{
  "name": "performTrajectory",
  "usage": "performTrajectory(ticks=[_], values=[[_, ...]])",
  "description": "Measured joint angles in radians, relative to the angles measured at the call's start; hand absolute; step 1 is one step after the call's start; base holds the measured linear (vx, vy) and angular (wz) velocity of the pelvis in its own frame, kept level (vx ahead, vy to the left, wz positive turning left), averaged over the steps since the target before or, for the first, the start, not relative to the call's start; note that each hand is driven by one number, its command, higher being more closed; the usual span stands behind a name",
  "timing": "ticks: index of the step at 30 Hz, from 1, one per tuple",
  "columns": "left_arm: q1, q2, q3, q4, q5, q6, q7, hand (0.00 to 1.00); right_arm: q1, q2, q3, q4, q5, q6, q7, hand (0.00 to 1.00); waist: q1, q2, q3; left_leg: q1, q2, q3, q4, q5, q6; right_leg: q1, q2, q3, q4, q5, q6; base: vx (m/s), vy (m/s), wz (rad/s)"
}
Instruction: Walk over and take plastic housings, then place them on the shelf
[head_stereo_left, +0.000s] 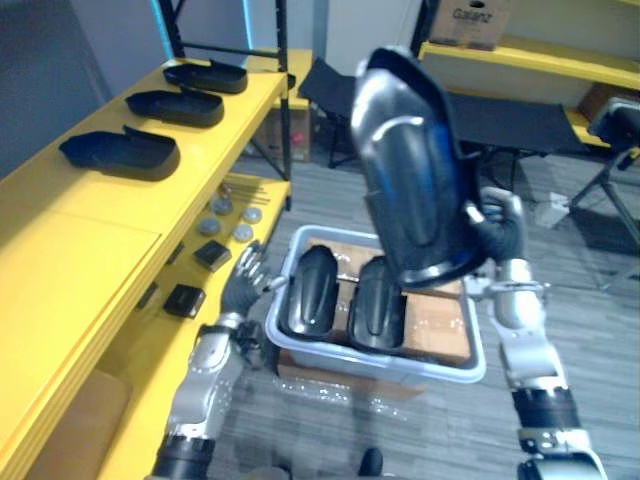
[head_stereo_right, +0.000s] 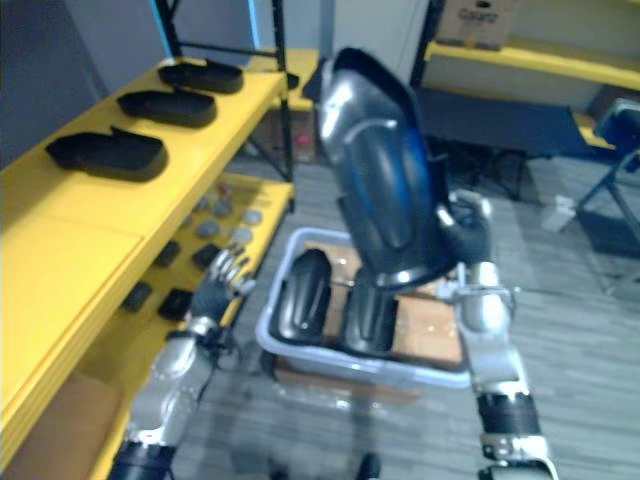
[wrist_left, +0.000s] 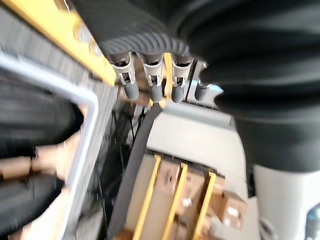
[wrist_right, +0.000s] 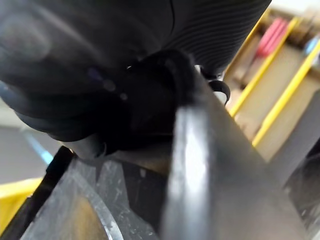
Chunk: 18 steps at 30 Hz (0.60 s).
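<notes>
- The right hand (head_stereo_left: 497, 232) was closed on the lower edge of the held housing (head_stereo_left: 410, 180), which stood nearly upright, high above the bin (head_stereo_left: 380, 362).
- The left hand (head_stereo_left: 245, 285) hung just beside the bin's left rim, fingers straight and holding nothing.
- Two housings (head_stereo_left: 312, 290) lay side by side inside the bin; three housings (head_stereo_left: 120, 152) sat in a row on the yellow shelf (head_stereo_left: 150, 200), to the left of the bin and higher.
- The carry to the shelf looked like the step in hand. Doing it well probably meant tilting the shell flat before setting it down (an edge grip on so long a piece may let it swing).
- The bare stretch of shelf nearest the bin seemed the safest landing spot, apart from the row.
</notes>
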Motion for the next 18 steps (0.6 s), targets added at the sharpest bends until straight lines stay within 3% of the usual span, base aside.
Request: performTrajectory(ticks=[10, 18], values=[[-0.035, 0.007, -0.08, 0.03, -0.252, 0.065, -0.027, 0.0, -0.027, 0.006, 0.117, 0.109, -0.024, -0.039, 0.049, 1.0, -0.003, 0.006, -0.022, 0.005, 0.005, 0.0, -0.001, 0.006, -0.007, 0.002, 0.004, 0.005, -0.002, 0.009, -0.004, 0.0, -0.007, -0.01], [-0.04, 0.006, -0.12, 0.073, -0.294, 0.068, -0.034, 0.0, -0.027, 0.022, 0.175, 0.172, -0.024, -0.048, 0.084, 1.0, -0.003, 0.003, -0.025, 0.0, 0.018, -0.024, -0.022, 0.033, -0.024, -0.001, 0.016, -0.022, -0.002, 0.004, -0.025, -0.05, -0.048, 0.08]])
